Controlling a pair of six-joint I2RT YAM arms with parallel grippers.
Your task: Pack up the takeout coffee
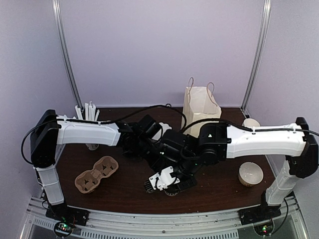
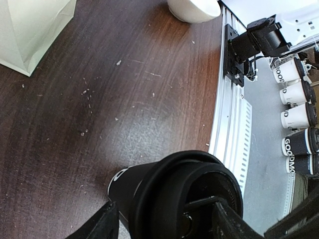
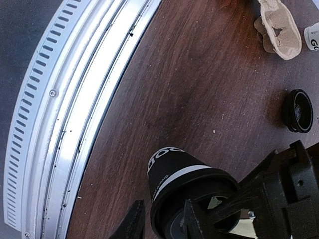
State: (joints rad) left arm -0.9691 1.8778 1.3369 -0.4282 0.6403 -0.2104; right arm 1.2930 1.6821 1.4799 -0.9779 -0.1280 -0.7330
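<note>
Where the near rail (image 3: 65,124) bounds the table (image 2: 99,124), the takeout coffee (image 3: 172,172) sits just inside it, with bare wood between them. The right gripper (image 3: 162,221) has its jaws spread, one finger clear of the cup wall. The left gripper (image 2: 167,226) flanks the lid closely; whether it touches, I cannot tell. Overhead, both arms cover the coffee. Only the right wrist shows a loose lid (image 3: 299,110) beyond it. The carrier (image 1: 95,175) and bowl (image 1: 250,174) lie well aside, the bag (image 1: 199,107) farthest.

Dark wood tabletop (image 1: 124,191), crumb-speckled. Far edge: paper bag (image 1: 200,108); cup of straws (image 1: 87,112) toward left. Near-left: pulp cup carrier (image 1: 96,174). Right edge: white bowl (image 1: 250,174). Near-edge middle: takeout coffee cup (image 2: 129,186), loose black lid (image 3: 298,110) nearby.
</note>
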